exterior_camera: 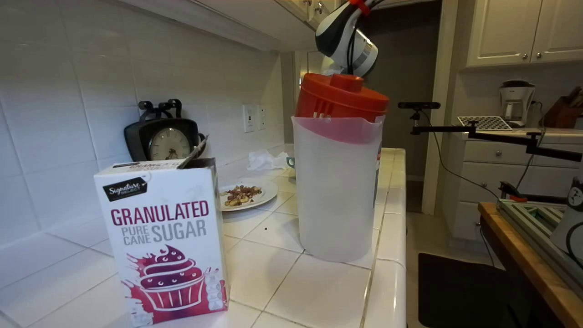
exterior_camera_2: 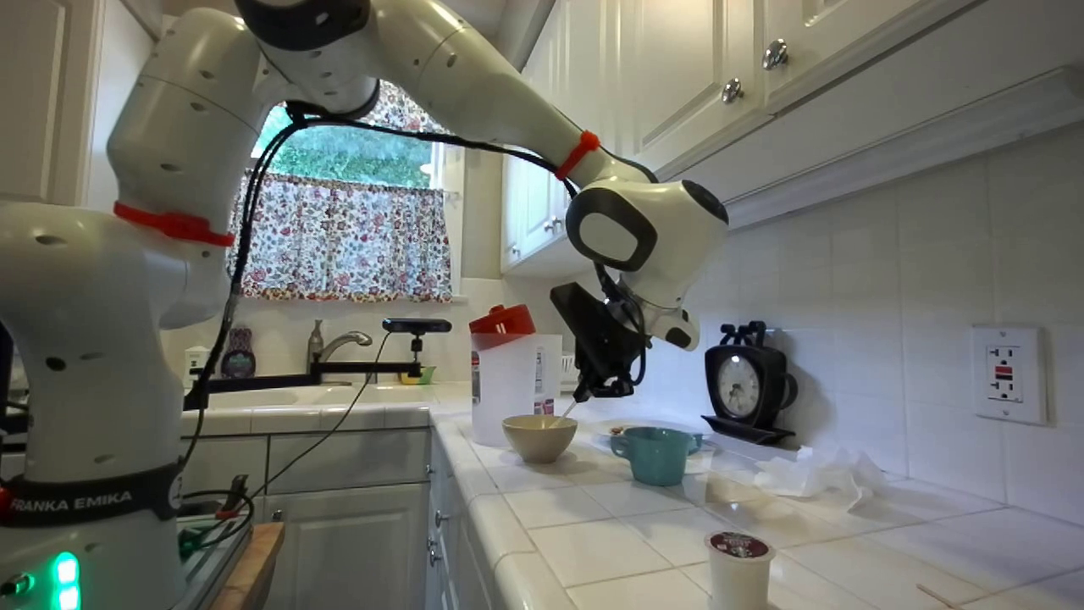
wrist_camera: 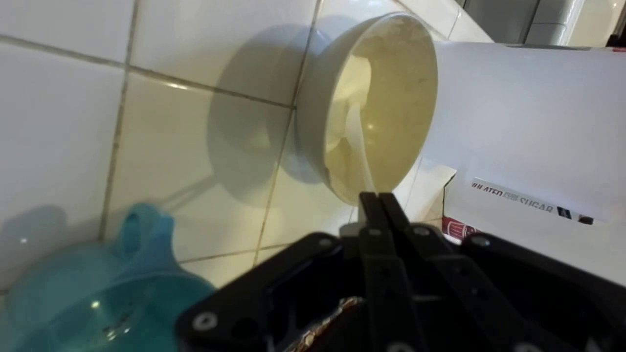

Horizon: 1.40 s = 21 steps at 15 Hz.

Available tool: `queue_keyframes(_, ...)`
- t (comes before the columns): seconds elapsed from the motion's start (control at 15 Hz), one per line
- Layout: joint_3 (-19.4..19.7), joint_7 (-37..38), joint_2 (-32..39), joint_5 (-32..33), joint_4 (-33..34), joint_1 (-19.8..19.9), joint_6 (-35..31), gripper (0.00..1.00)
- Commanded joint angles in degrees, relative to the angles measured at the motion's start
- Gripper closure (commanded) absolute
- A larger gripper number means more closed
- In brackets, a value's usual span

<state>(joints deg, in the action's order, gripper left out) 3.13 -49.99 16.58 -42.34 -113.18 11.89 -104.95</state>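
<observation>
Wrist view, nearest first: the gripper (wrist_camera: pixel 378 196) has its fingers pressed together, by all appearances pinching the handle of a white spoon (wrist_camera: pixel 356 137) at the very tips. Just below, the spoon's head lies inside the pale bowl (wrist_camera: pixel 313 115), dipped into white contents (wrist_camera: pixel 359 78). As a judgement, then, the grip is made and the spoon is in place; it is not yet clear of the bowl, and what else is left cannot be read here. Its long axis runs aslant: head pointing down into the bowl, handle rising over the rim toward the tiled wall (exterior_camera_2: pixel 847 322) and up to the gripper. Near the bowl, on its wall side, stands a blue-green cup (wrist_camera: pixel 63 283). Just beside the bowl, a translucent pitcher (exterior_camera: pixel 337 196) stands upright with a red lid (exterior_camera: pixel 341 98) tilted in its mouth; whether pitcher and bowl touch, I cannot tell. Farther from the bowl, toward the wall, sits a plate (exterior_camera: pixel 269 195) of nut-like bits (exterior_camera: pixel 242 195); beyond the pitcher from the bowl is an open sugar box (exterior_camera: pixel 161 237). Well apart from the bowl, a black clock (exterior_camera_2: pixel 737 385) stands by the wall.
</observation>
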Motion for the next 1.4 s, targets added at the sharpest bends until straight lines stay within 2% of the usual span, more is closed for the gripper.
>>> queue_keyframes(0.0,0.75,1.37,-2.95,-0.2,-1.77,-0.3,-0.53,0.99)
queue_keyframes(0.8,2.37,0.37,-10.0,-1.74,-4.71,-0.38,-5.43,0.99)
queue_keyframes(1.33,3.43,0.38,-11.01,-2.55,-4.9,-0.51,-3.53,0.99)
